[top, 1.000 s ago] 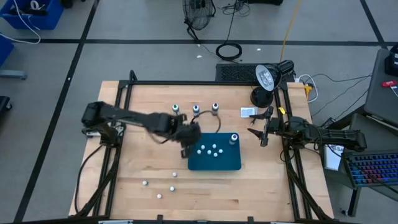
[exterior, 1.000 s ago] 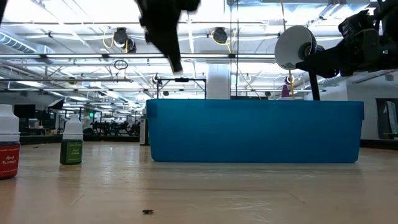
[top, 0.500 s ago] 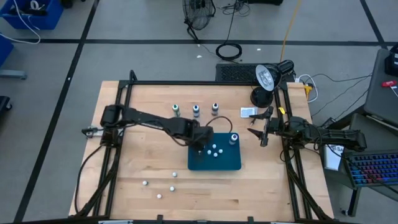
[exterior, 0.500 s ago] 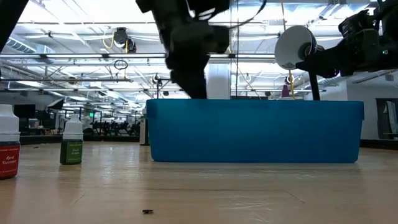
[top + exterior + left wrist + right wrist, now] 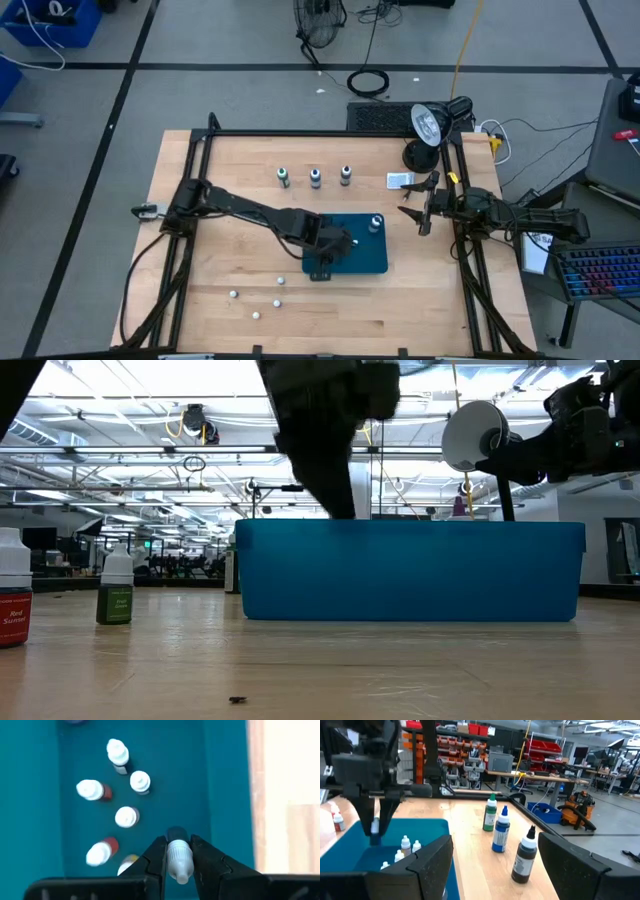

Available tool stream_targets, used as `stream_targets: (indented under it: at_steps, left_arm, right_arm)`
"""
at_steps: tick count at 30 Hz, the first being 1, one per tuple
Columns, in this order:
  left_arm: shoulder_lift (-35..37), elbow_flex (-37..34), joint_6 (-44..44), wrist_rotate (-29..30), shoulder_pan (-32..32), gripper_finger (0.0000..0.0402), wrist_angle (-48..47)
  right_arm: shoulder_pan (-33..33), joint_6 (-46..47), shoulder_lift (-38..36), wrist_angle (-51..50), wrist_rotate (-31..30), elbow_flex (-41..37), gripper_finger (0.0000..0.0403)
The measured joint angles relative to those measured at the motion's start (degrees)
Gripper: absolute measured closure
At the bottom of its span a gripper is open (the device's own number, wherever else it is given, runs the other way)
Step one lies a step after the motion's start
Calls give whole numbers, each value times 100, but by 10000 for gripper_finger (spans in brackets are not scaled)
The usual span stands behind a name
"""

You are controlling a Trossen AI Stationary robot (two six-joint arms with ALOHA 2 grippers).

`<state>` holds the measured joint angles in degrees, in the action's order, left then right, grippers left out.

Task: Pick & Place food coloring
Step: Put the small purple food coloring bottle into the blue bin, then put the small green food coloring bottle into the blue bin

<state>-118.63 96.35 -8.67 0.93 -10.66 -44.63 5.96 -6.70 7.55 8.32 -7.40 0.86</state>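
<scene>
Where the left pincer (image 5: 178, 857) hangs over the blue tray (image 5: 368, 262), a small white-capped food coloring bottle (image 5: 178, 861) is pinched between its fingers, long axis pointing down at bare tray floor beside the bottles already dropped (image 5: 127, 816). Release is judged next.

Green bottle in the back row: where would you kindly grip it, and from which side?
Probably its body just under the cap, coming from above: the green bottle stands upright, with the blue bottle beside it, so close across the row.
</scene>
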Motion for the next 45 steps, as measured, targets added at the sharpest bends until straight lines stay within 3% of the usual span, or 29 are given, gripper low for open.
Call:
stream_targets:
  at_steps: [8, 33, 40, 45]
  left_arm:
    - [-403, 47, -204, 15, 69, 335, -176]
    - [-679, 10, -262, 68, 105, 334, -2]
    - [-537, -14, -256, 55, 105, 219, 1]
    - [-511, 409, -253, 48, 77, 172, -302]
  right_arm:
    - [0, 0, 41, 10, 0, -1, 124]
    - [0, 1, 58, 39, -1, -1, 124]
    - [-2, 0, 74, 20, 0, -2, 124]
    - [-1, 1, 74, 19, -1, -1, 124]
